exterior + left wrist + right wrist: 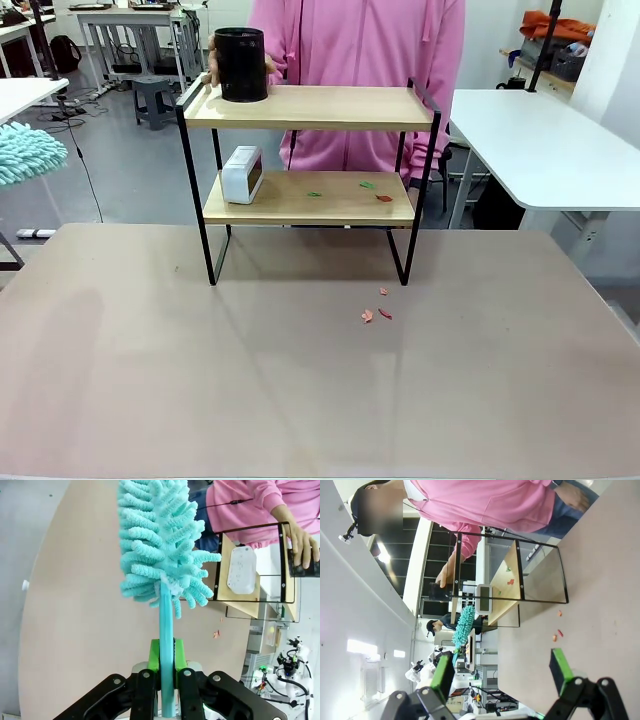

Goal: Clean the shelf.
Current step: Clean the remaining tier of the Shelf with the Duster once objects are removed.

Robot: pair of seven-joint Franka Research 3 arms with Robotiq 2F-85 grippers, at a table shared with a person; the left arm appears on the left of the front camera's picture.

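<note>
My left gripper [166, 657] pinches the handle of a fluffy teal microfibre duster [160, 545], held slanting forward, ready for sweeping; my right gripper [501, 667] hangs spread and empty; the two-tier wooden shelf in a black metal frame [330, 107] stands at the tan counter's [150, 380] far edge; the person's hand [300, 542] grips the black cylindrical cup [241, 64] on top, probably to clear my path.
</note>
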